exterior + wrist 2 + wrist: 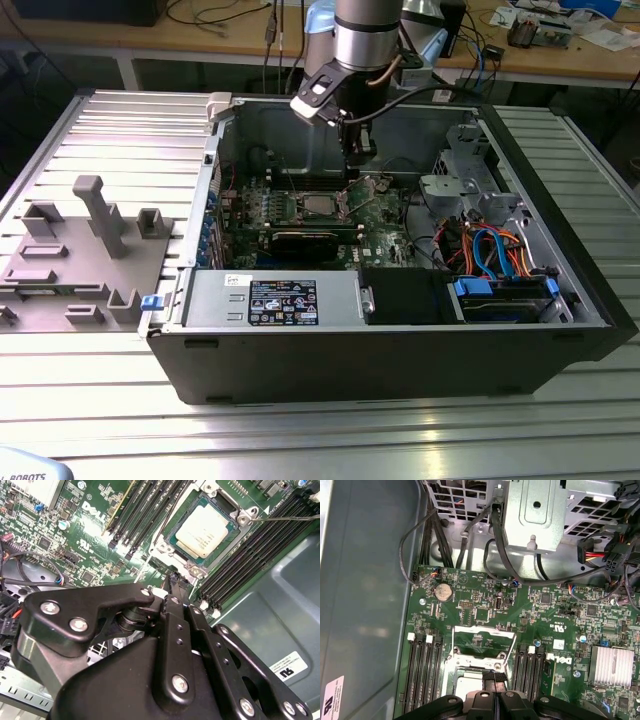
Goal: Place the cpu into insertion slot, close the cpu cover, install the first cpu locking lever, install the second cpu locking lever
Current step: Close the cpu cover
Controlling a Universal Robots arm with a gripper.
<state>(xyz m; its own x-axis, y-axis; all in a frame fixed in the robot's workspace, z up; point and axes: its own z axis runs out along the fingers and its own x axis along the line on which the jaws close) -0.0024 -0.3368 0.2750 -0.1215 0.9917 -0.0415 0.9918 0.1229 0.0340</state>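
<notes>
Already the cpu (205,530) lies flat in the insertion slot (243,516), silvery top up, with long black memory slots (150,515) on either side of it on the green motherboard (480,615). In the exterior view it sits just left of the frame's centre, deep inside the open computer case (400,350), and the arm reaches down into the case from the upper middle of the frame. In the first wrist view the cpu cover (482,642) is swung open: its thin metal frame lies beyond the socket, and green board shows through its window. The gripper (495,677) hangs close over the socket's edge with its two black fingers drawn together. They pinch nothing between them.
</notes>
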